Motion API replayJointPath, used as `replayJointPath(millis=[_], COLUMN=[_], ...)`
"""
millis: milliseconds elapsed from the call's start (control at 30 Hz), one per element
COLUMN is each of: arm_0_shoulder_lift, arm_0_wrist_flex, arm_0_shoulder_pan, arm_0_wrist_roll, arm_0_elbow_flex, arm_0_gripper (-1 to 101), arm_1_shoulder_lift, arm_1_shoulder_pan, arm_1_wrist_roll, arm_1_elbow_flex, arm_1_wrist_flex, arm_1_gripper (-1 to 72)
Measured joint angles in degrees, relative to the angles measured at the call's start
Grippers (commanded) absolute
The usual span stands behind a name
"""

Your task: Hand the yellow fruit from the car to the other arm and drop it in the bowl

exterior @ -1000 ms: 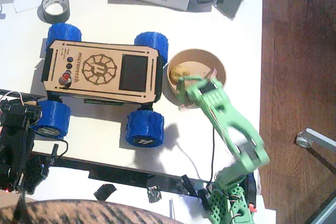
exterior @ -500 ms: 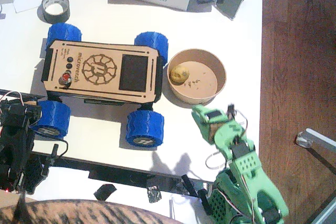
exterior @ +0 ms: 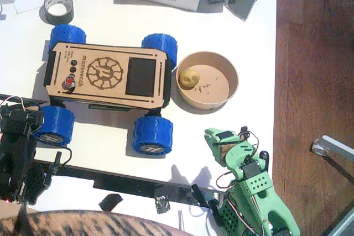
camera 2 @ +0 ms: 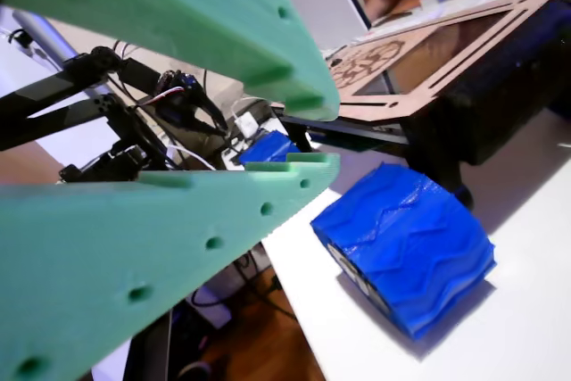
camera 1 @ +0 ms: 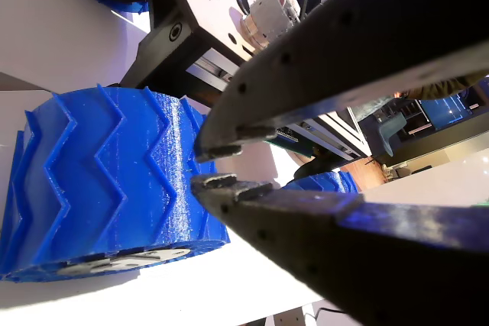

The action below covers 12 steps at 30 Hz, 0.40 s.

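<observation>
I see the small round yellow fruit (exterior: pixel 189 77) lying inside the round tan bowl (exterior: pixel 233 89), beside the flat wooden car with blue wheels (exterior: pixel 105 74) on the white tabletop (exterior: pixel 221 31). My green right gripper (exterior: pixel 217 142) holds nothing, jaws a little apart. My black left gripper (camera 1: pixel 200 166) rests nearly closed and empty by a wheel.

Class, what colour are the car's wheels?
Blue, with a zigzag tread; the wheel shows best in a wrist view.

Yellow fruit (exterior: pixel 188 77), tan bowl (exterior: pixel 232 93), blue-wheeled car (exterior: pixel 105 75)
</observation>
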<state>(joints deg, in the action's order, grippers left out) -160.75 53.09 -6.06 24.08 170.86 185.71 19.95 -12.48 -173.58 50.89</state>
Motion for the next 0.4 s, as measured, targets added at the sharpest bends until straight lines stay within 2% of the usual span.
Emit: replayJointPath(millis=[400], arm_0_shoulder_lift=[0.00], arm_0_wrist_flex=[0.00], arm_0_shoulder_pan=[0.00], arm_0_wrist_roll=[0.00], arm_0_elbow_flex=[0.00], arm_0_gripper=[0], arm_1_shoulder_lift=[0.09], arm_1_shoulder_pan=[-0.53], arm_1_wrist_roll=[0.53], arm_1_elbow_flex=[-0.09], arm_1_wrist_flex=[1.32], arm_1_gripper=[0.1])
